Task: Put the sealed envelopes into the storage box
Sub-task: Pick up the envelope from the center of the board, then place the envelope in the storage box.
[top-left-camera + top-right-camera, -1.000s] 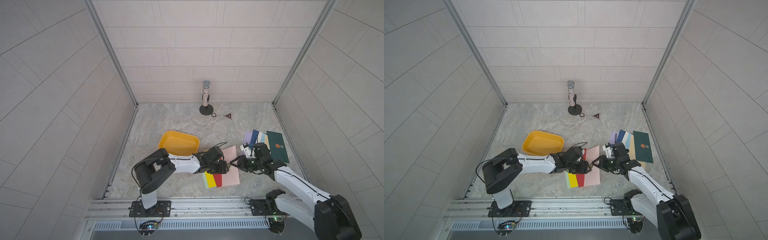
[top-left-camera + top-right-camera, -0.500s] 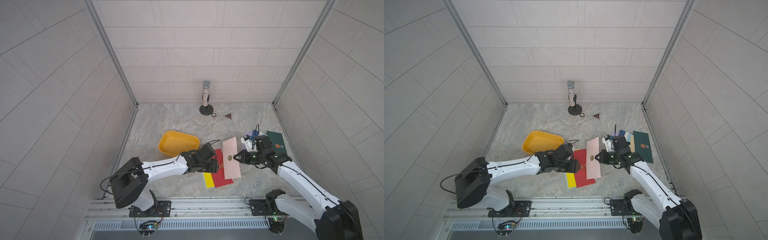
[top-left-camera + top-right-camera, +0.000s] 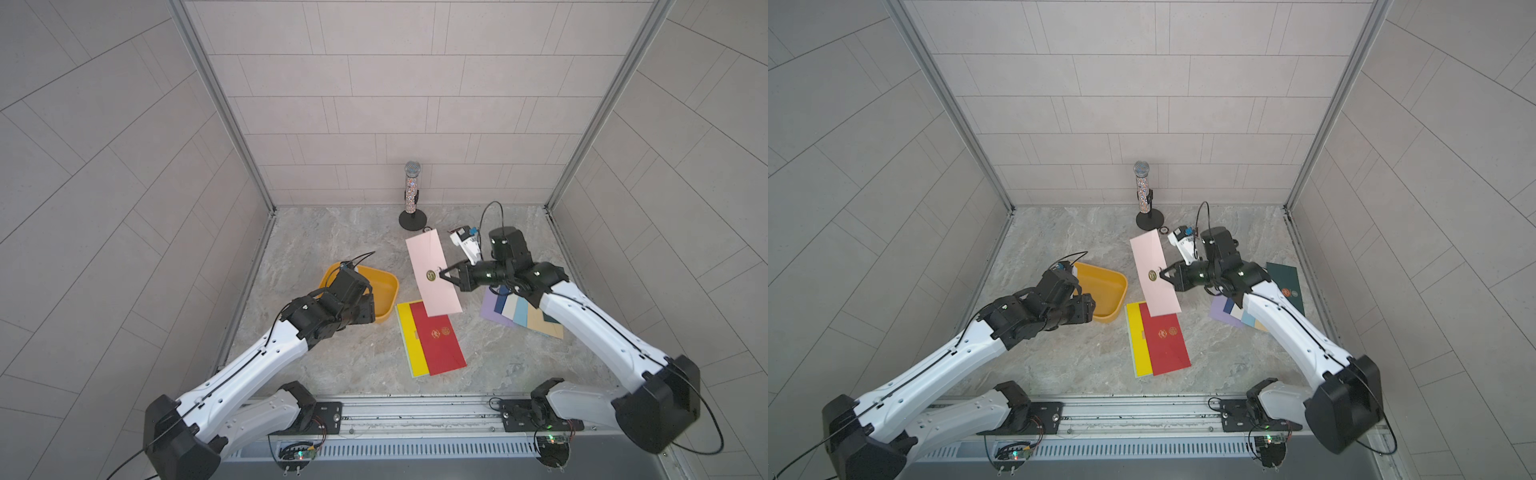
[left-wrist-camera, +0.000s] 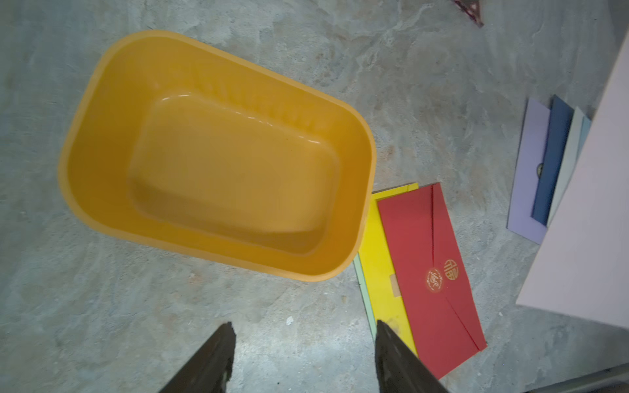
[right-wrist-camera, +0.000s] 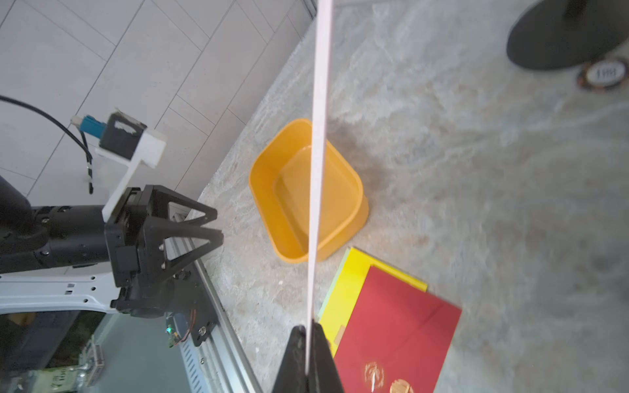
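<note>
The right gripper (image 5: pixel 308 331) is clamped on one long edge of a flat pink paper envelope (image 3: pixel 432 274), which hangs clear above the grey marbled tabletop (image 3: pixel 332 232). The right wrist view shows the envelope edge-on as a thin pale strip, while both top views show its face and round gold seal. The left gripper (image 5: pixel 218 224) stands spread and empty near the shallow yellow plastic tray (image 4: pixel 218 54), which is bare inside in the left wrist view. Beside the tray a red envelope (image 3: pixel 440 345) overlaps a yellow envelope (image 3: pixel 409 349). Lilac, blue and cream envelopes (image 3: pixel 498 309) fan out under the right arm, and a dark green envelope (image 3: pixel 1285 282) shows in a top view.
</note>
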Available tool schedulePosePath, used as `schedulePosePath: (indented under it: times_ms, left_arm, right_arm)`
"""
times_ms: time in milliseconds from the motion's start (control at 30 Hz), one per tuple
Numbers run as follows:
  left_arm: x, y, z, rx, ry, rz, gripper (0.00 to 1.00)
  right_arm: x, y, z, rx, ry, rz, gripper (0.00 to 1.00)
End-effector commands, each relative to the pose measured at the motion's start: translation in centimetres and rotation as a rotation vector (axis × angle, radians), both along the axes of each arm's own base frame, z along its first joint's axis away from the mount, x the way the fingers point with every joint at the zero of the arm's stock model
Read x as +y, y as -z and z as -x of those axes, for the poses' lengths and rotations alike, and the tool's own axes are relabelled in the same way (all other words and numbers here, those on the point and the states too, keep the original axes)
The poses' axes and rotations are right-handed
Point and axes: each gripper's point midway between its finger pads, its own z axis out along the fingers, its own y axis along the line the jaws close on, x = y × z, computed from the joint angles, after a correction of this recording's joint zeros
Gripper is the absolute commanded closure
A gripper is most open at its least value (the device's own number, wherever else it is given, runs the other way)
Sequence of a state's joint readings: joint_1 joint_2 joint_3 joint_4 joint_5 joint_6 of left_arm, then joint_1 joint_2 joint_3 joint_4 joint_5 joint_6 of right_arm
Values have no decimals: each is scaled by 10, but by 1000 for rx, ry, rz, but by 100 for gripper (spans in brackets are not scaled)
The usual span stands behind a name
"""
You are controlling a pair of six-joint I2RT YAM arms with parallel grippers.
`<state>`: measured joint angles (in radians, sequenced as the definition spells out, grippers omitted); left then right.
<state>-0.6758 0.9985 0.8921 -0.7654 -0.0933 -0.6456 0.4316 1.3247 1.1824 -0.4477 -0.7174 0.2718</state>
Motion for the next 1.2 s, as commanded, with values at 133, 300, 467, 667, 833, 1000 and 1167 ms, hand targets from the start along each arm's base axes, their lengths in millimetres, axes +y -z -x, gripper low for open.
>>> schedulePosePath:
  times_ms: [133,300,467,667,833,1000,1167]
  left_arm:
    - [39,-8,14,-29,-50,-128,30]
    - [40,-16,18,-54,-36,-108,29]
    - [39,-12,18,-57,-30,-96,29]
    - [38,-13,19,-66,-28,-85,28]
    - [36,-9,18,-50,-23,-89,28]
    - [35,-8,19,-48,-22,-86,28]
    - [35,-7,19,-47,-22,-82,28]
  right_arm:
    - [72,11,-22,-38,-329,227,100]
    - [119,41,-38,34,-455,338,100]
    - [153,73,-47,34,-526,456,100]
    - [165,104,-51,45,-546,497,100]
    - [168,123,-47,49,-560,552,100]
    - [171,140,-46,54,-556,593,89]
    - [177,146,-44,58,-550,596,62]
